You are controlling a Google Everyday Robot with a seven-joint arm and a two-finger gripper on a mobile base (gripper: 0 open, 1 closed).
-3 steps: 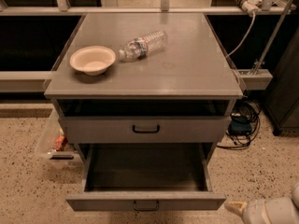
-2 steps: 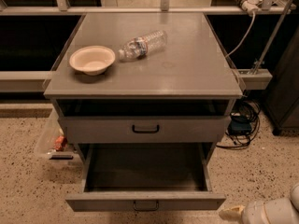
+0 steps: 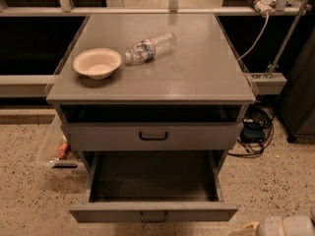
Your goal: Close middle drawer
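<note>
Camera view shows middle drawer (image 3: 197, 212) open, pincer (image 3: 253, 227) lower right.

End effector (image 3: 276, 226) at bottom-right edge: rounded white casing, yellowish piece at left end.

Pincer (image 3: 278, 226) low at bottom-right corner; only pale casing shows.

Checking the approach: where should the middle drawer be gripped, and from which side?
Its small loop handle, centred on the low front, from the front: the middle drawer stands pulled out and slides straight back. The gripper is low right, near that front's corner.
</note>
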